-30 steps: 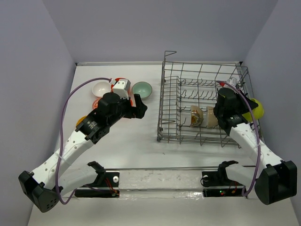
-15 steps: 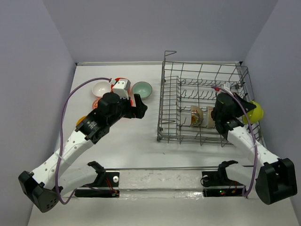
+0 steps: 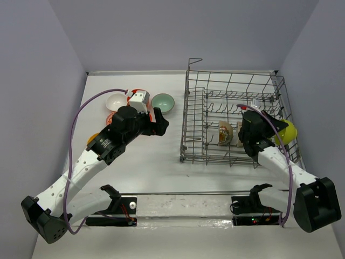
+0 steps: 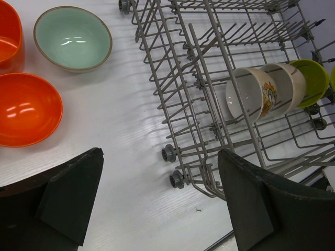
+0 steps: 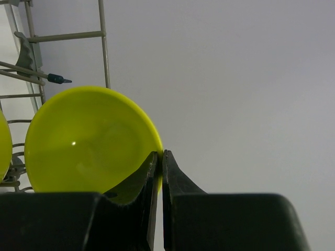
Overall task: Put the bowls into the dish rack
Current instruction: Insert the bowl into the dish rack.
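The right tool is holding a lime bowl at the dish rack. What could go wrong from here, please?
1. The right tool pinches only the thin rim of the lime bowl, so the bowl might slip and fall.
2. On the way down, the bowl could strike the wires of the dish rack, or knock the patterned bowl already standing between the tines.

Writing, numbers, brands: we can read none in any view.
Patterned bowl point(image 4: 251, 99): we see a painted, mostly orange figure on its outer wall, and no letters in it.
White block at the left arm's wrist point(image 3: 139, 99): we see parts of red-orange bowls beside it, not writing.
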`<state>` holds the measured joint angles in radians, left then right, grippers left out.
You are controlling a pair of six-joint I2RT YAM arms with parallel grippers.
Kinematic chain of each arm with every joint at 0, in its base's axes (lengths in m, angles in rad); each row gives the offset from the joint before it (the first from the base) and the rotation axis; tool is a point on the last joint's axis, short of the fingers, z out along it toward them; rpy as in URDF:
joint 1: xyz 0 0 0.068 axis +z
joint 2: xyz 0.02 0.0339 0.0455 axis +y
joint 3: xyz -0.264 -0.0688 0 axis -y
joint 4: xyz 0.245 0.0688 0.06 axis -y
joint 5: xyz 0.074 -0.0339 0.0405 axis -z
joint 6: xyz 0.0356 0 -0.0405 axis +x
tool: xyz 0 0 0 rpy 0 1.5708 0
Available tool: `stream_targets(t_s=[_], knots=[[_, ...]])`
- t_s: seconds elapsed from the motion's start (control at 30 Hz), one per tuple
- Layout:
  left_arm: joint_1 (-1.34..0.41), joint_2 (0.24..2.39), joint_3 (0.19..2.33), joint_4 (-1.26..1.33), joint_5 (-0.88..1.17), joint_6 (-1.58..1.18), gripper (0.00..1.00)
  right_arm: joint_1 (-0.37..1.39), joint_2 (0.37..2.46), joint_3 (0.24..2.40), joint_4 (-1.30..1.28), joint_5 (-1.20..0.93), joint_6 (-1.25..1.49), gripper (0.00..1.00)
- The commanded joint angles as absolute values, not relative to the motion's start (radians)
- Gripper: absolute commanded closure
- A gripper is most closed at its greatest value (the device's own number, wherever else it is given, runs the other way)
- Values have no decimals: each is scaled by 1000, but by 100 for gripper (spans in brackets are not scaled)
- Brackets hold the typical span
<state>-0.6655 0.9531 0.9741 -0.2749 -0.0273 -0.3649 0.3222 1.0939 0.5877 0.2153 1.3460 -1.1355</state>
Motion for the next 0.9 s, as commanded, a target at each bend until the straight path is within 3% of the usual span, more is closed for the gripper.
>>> stream_targets(t_s=[0.0,0.6,0.87], knots=[[-660,933,963,-244,-15,-361,1,336,1101,577,242,1348,-1129,99],[-660,930,959,-244,-15,-359,1,336,1193,603,264,1359,-1140,99],[-660,931,959,-245,-17,-359,1,336,1197,601,268,1358,-1144,87]])
